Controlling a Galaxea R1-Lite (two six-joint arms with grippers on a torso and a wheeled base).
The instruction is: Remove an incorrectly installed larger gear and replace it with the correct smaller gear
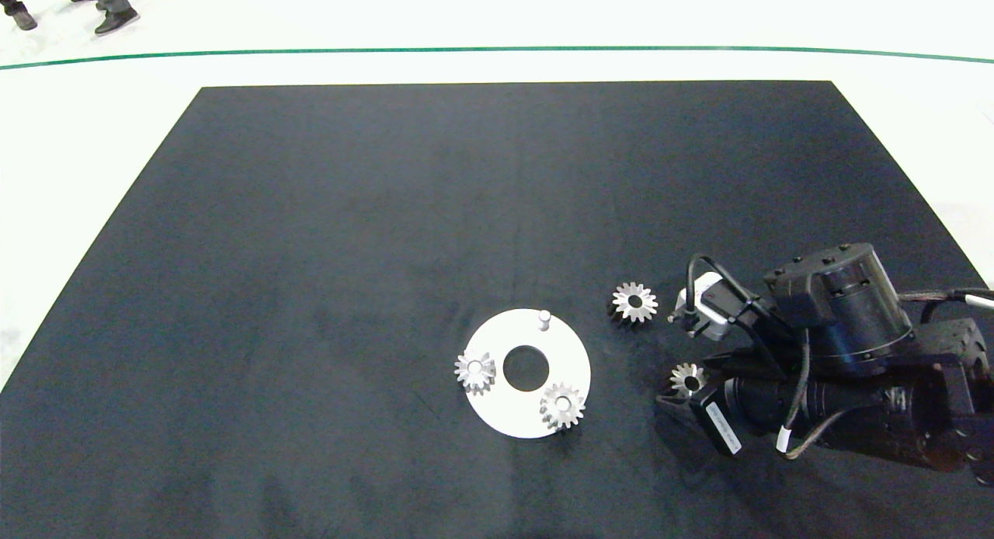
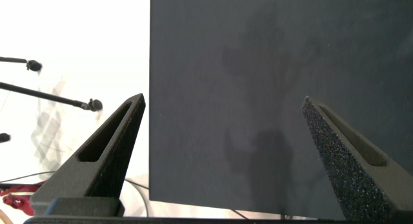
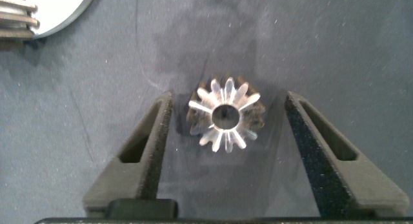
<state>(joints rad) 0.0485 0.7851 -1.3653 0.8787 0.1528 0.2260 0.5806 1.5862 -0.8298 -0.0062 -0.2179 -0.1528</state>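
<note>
The right hand (image 3: 222,130) stands open around the smaller gear (image 3: 224,114), which lies flat on the tabletop (image 1: 388,213) between its fingers, bore axis upright. Rigid, probably dense and slippery metal, it likely wants a squeeze across opposite teeth. The left hand (image 2: 222,159) hangs open, idle.

Your larger gear (image 1: 634,301) lies flat on the black mat, right of the white disc (image 1: 497,415), off any peg. Your smaller gear (image 1: 687,378) (image 3: 224,115) lies flat nearer you, hole up, between the right gripper's (image 3: 226,153) spread fingers, untouched.
</note>
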